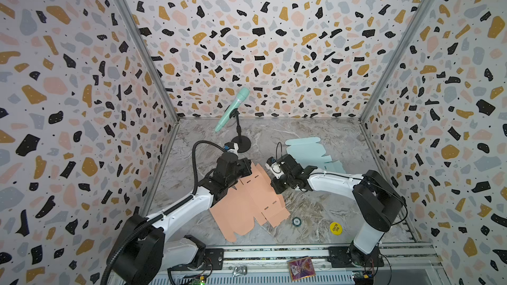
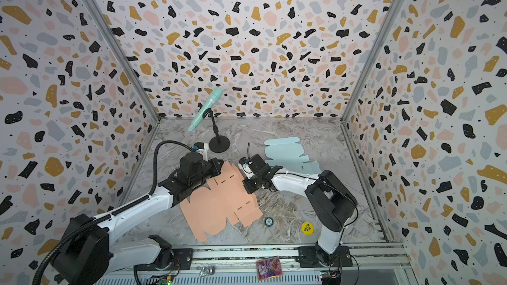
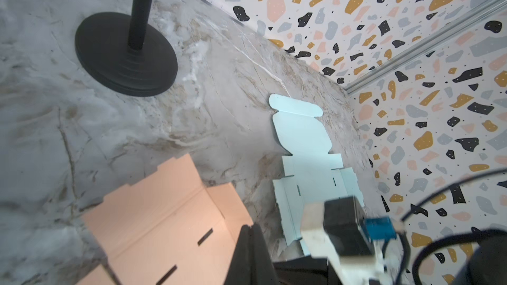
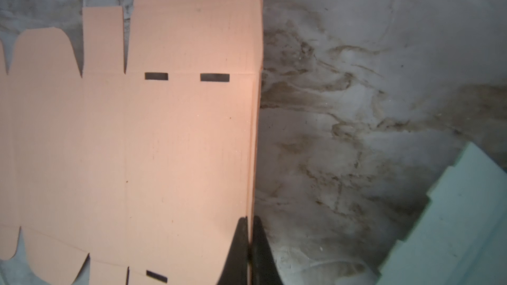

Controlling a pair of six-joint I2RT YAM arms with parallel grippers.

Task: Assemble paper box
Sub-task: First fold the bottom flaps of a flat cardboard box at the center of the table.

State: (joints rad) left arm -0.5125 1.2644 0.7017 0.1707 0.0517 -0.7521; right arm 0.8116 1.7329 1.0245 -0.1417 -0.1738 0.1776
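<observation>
**Blank pinched at both sides**

Blank (image 1: 248,201) lies mid-table, flat. Left gripper (image 3: 251,245) is seen pressed together beside its panel; a hold cannot be confirmed. Right gripper (image 4: 249,231) is clamped on the folded edge. Creases should be followed evenly, tearing avoided. Yellow chip (image 1: 335,227) reads "BIG BLIND".

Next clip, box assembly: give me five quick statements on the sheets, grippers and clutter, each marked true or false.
1. The right gripper is shut on an edge of the orange sheet. True.
2. The blue sheet is already folded into a box. False: it lies flat, uncut shape showing.
3. The left gripper is wide open. False: its jaws are together at the orange sheet.
4. A yellow disc lies on the tabletop. True.
5. The microphone lies flat on the tabletop. False: it sits tilted in a stand.
</observation>
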